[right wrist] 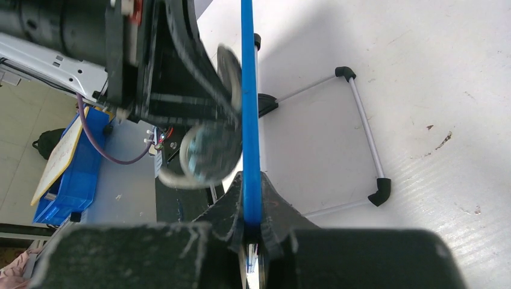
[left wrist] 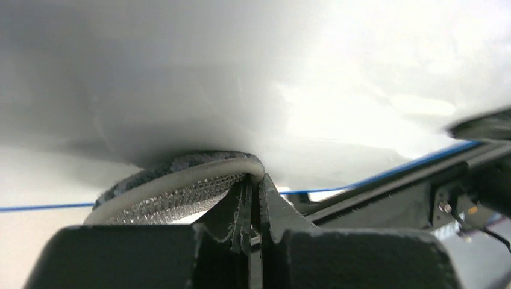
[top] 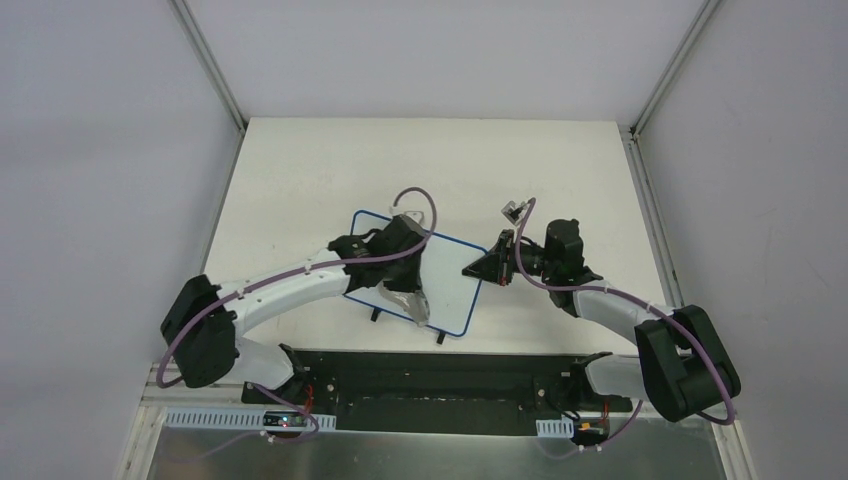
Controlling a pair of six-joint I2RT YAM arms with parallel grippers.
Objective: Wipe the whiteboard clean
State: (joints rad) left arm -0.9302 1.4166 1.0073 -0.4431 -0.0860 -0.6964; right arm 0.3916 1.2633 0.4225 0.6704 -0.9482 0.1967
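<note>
The blue-framed whiteboard [top: 448,285] stands tilted on the table's middle. Its face fills the left wrist view [left wrist: 241,78], and its blue edge [right wrist: 248,102] runs up the right wrist view. My left gripper [top: 412,300] is shut on a flat round grey eraser pad [left wrist: 175,180] pressed against the board's face. The pad also shows blurred in the right wrist view [right wrist: 208,153]. My right gripper [top: 480,268] is shut on the board's right edge, its jaws clamped on the blue frame [right wrist: 253,211].
The board's wire stand [right wrist: 364,129] with black feet rests on the white table behind it. A small grey clip-like object [top: 513,211] is part of the right arm. A blue bin [right wrist: 66,168] sits off the table.
</note>
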